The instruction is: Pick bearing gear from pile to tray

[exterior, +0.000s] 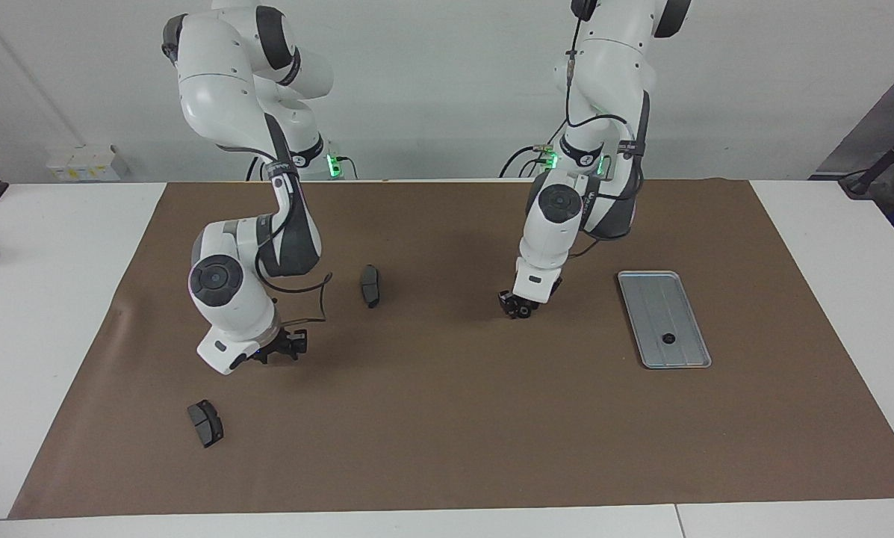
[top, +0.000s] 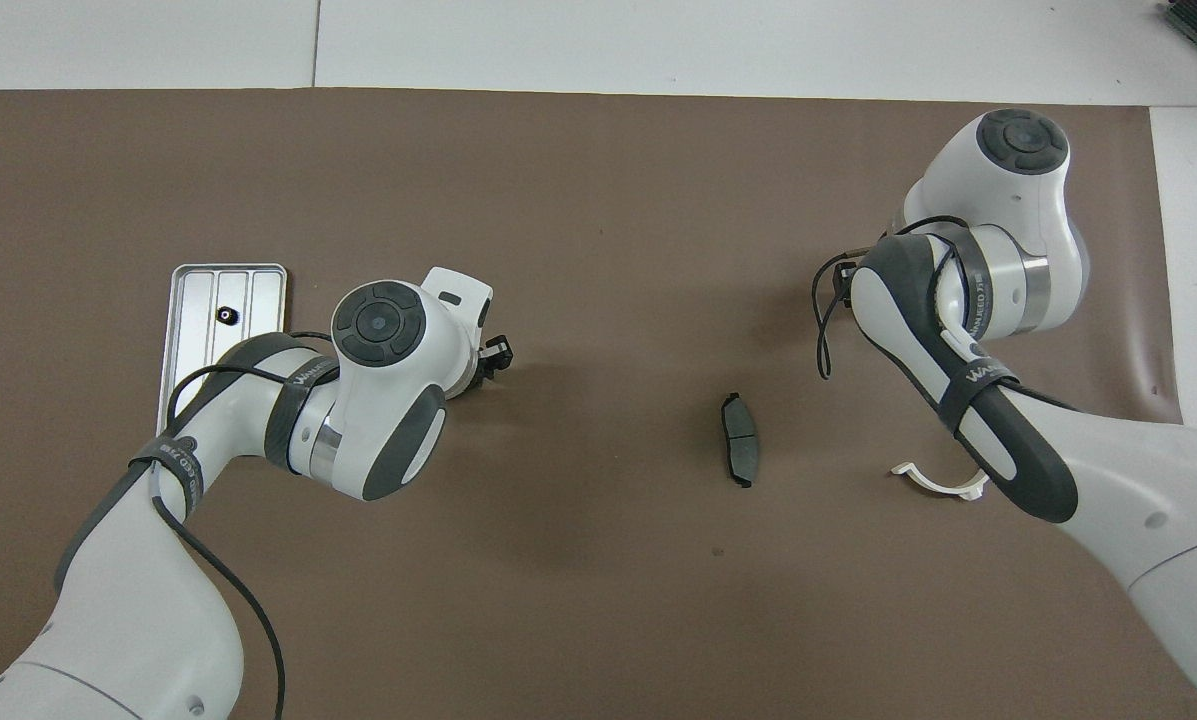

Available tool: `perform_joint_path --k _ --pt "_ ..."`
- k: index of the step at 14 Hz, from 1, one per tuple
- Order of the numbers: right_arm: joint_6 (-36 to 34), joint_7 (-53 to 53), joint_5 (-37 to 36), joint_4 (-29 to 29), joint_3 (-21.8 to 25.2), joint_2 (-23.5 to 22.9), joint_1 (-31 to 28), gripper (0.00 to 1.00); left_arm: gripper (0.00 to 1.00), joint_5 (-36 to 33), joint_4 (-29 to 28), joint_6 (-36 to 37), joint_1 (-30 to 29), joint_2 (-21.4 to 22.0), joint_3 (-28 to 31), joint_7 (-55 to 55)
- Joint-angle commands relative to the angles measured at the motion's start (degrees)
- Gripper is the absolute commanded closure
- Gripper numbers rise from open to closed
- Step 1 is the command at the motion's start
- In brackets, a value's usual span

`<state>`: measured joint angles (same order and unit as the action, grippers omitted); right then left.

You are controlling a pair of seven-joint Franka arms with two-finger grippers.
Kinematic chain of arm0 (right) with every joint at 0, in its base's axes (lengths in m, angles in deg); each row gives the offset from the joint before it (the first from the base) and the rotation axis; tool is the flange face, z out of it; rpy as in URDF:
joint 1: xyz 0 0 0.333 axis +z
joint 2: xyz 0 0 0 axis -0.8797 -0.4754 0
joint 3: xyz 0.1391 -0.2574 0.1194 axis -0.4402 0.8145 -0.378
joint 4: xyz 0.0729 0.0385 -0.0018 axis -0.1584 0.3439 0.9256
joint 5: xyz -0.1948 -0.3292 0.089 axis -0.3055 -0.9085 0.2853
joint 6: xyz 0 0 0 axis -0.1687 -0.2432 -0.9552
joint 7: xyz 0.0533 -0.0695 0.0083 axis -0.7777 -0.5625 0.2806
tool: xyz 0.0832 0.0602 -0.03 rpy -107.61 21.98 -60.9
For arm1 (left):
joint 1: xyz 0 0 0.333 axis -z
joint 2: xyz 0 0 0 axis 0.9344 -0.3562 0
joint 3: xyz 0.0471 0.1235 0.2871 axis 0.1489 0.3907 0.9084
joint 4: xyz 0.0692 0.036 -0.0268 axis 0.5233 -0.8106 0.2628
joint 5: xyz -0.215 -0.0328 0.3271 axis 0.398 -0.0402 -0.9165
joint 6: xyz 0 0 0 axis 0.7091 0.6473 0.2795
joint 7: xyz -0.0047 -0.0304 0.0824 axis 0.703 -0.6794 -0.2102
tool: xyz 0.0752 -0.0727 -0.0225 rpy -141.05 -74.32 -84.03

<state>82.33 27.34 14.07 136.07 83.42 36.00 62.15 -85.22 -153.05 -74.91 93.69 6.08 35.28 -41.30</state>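
The tray [exterior: 663, 317] lies on the brown mat [exterior: 454, 448] toward the left arm's end of the surface. One small black ring [exterior: 668, 338] sits in it, in the half farther from the robots. From overhead, the left arm [top: 378, 330] covers the tray's nearer corner.

The left jaws are down close to the mat, beside the tray and toward the middle of the surface. They are a small dark cluster, and whether they are clenched, released or grasping a part cannot be told. From above only their tip pokes out past the wrist.

The right arm [exterior: 222, 284] reaches low over its own end of the mat. The right jaws hang just above the mat, between the two brake pads, and their state cannot be told either. In the overhead view the wrist hides them almost entirely.

Of the pile, one dark brake pad [exterior: 370, 285] lies in plain sight near the middle. A second brake pad [exterior: 205, 423] lies farther from the robots, at the right arm's end, and shows only in the facing view. The white half-ring bracket [top: 943, 485] is partly covered by the right arm from overhead — in the facing view it cannot be made out.
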Motion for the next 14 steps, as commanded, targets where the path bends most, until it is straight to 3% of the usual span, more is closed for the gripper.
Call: perform_joint_path --k 1,4,9,14 --pt "2.2 -0.6 0.5 4.8 -0.7 3.0 -1.1 0.39 0.65 -0.1 -1.6 0.3 0.9 1.7 0.9 -1.1" --pt "2.3 -0.4 -0.3 5.8 -0.6 3.9 -1.2 0.39 0.96 -0.1 -1.6 0.3 0.8 1.7 0.9 -1.0" --pt "2.3 -0.5 -0.4 7.7 -0.4 5.0 -1.6 0.39 1.0 -0.1 0.8 5.0 -0.4 3.5 1.6 0.8" --pt "2.4 -0.4 -0.9 9.1 -0.3 5.7 -2.5 0.39 1.0 0.0 1.8 14.0 -11.9 10.5 1.6 16.5"
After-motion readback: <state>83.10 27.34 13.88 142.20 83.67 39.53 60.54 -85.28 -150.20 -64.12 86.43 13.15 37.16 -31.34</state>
